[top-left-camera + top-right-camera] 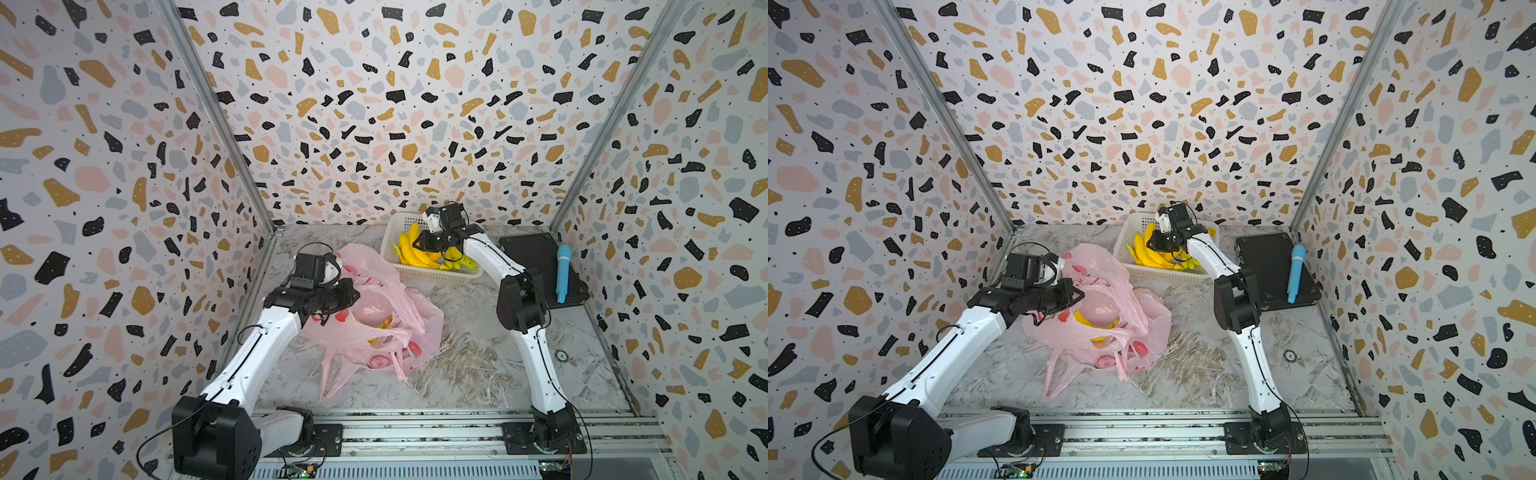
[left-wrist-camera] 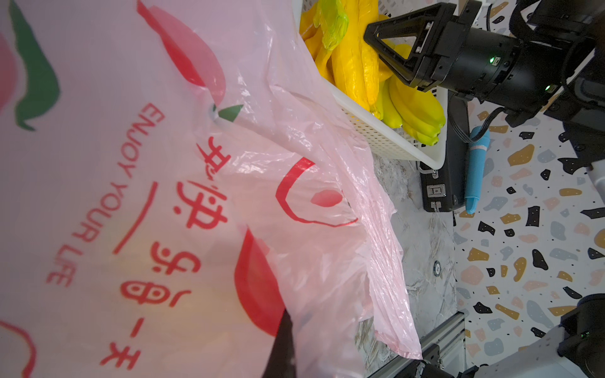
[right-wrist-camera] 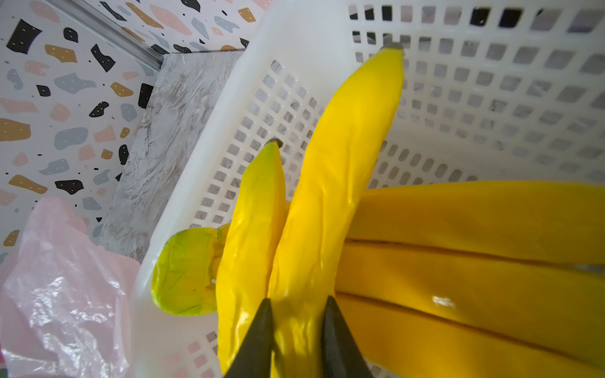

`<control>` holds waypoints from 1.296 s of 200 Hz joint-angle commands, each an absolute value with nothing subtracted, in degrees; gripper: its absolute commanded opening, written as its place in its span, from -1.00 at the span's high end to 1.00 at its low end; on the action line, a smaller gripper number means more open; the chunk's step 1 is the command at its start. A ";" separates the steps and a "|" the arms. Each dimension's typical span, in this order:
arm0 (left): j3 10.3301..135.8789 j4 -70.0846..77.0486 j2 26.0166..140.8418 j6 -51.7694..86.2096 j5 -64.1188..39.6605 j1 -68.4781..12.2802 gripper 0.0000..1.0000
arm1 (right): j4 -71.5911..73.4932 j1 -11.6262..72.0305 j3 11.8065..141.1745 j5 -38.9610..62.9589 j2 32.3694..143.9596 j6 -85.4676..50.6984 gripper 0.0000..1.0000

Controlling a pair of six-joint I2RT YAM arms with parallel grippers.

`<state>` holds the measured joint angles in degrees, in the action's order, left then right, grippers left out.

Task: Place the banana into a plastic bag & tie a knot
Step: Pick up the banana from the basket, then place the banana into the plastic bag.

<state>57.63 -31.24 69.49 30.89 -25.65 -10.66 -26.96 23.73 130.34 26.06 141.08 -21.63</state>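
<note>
Banana (image 3: 330, 183) in basket (image 3: 203, 157), long axis pointing straight away from right tool (image 3: 299, 340) — tool pinches it around the middle. Bag (image 1: 1096, 266) just beside basket, left tool (image 1: 1077, 296) clenched on its rim.

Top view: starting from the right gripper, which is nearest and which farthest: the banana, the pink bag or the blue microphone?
1. banana: in the white basket, between the fingers of the right gripper.
2. pink bag: on the table beside the basket, toward the left arm.
3. blue microphone: on the black case, beyond the right arm.
</note>
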 commanded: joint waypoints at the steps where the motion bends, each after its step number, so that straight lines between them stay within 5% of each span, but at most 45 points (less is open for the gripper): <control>1: 57.65 -31.34 67.77 30.74 -25.93 -10.53 1.00 | -25.35 23.64 130.54 27.69 133.72 -21.26 0.81; 73: 60.04 -35.51 67.08 28.96 -25.03 -10.50 1.00 | -2.95 23.62 106.10 39.23 113.38 -30.76 1.00; 136: 60.93 -36.29 67.63 28.47 -27.19 -10.49 1.00 | 43.88 25.06 79.55 49.96 98.70 -56.93 1.00; 193: 61.52 -36.98 67.84 28.25 -28.42 -10.54 1.00 | 72.87 32.70 69.01 48.59 96.06 -73.49 1.00; 259: 62.49 -37.88 68.82 27.40 -28.40 -10.33 1.00 | 81.67 41.60 61.37 46.38 97.36 -71.51 1.00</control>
